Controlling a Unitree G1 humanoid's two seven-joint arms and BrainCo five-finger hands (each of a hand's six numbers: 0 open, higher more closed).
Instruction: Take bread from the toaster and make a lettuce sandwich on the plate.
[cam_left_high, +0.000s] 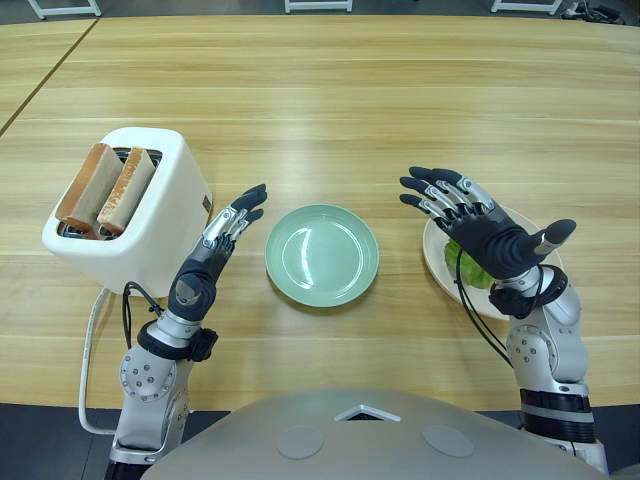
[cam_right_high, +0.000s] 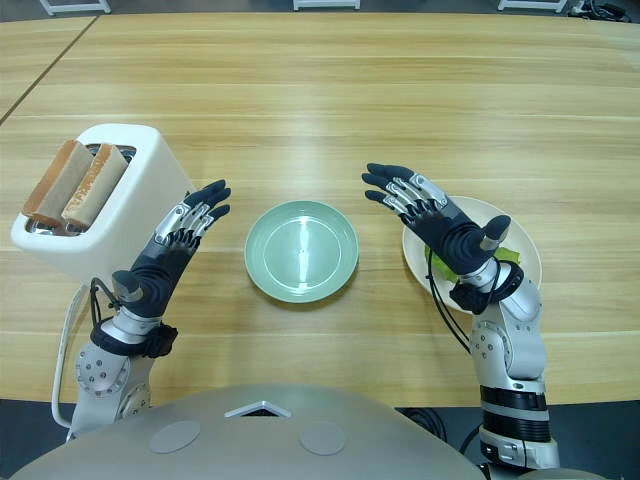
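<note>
The green plate (cam_left_high: 321, 255) sits bare at the middle of the wooden table (cam_left_high: 330, 100), near its front edge. To the plate's left stands the white toaster (cam_left_high: 165, 215), with two bread slices (cam_left_high: 125, 192) upright in its slots, side by side and poking above the top. A white cord (cam_left_high: 90, 340) runs from the toaster toward the table's front edge. The left hand (cam_left_high: 215, 250) hovers between toaster and plate, fingers stretched out and pointing away from the robot, holding nothing. To the plate's right lies a cream plate (cam_left_high: 433, 258) carrying the lettuce (cam_left_high: 475, 270). The right hand (cam_left_high: 480, 225) is raised over that cream plate, fingers pointing to the left, spread wide and empty, partly hiding the lettuce beneath it.
</note>
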